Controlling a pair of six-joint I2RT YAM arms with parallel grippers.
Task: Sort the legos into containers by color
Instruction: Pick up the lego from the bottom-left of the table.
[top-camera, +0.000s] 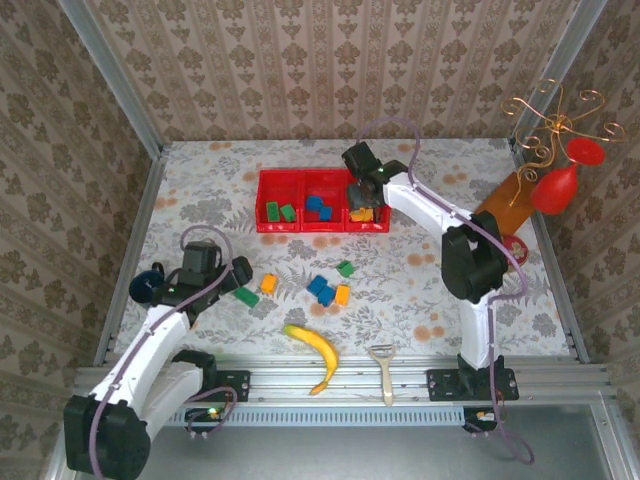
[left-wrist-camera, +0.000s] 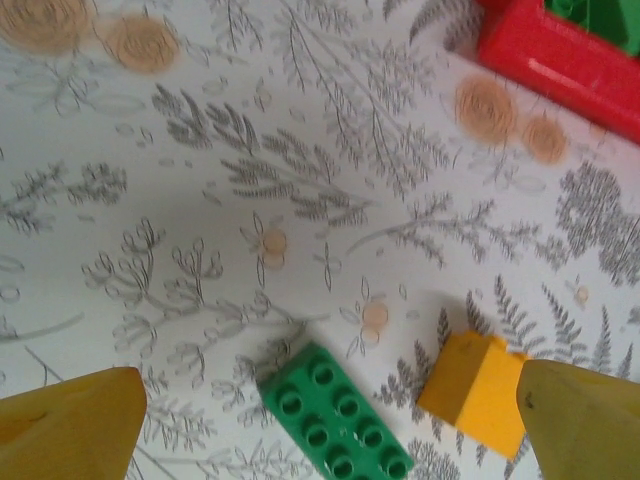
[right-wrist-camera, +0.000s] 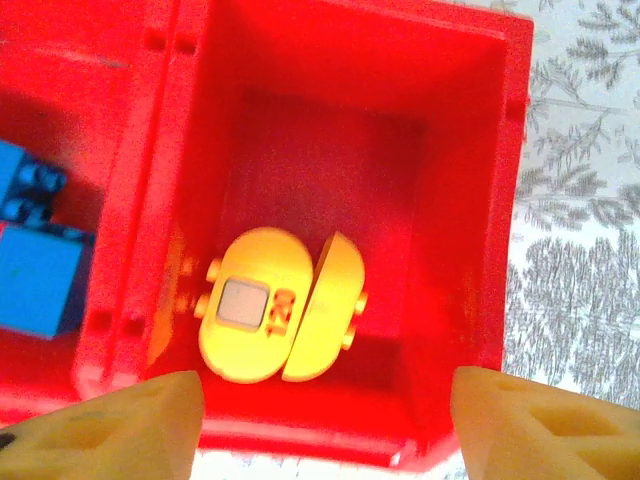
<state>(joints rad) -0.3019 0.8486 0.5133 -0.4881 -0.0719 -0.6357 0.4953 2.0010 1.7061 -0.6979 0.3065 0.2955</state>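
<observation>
Orange lego (right-wrist-camera: 275, 318) lies in the right compartment of the red tray (right-wrist-camera: 470, 150) under the spread, empty right end effector (right-wrist-camera: 320, 430); the left end effector (left-wrist-camera: 325, 425), spread wide, likely pinches the green brick (left-wrist-camera: 335, 425) next.

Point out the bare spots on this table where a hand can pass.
Free: the strip behind the red tray up to the back wall, and the patch between the loose bricks and the right arm. Crowded: between tray and banana, where the bricks lie.
</observation>
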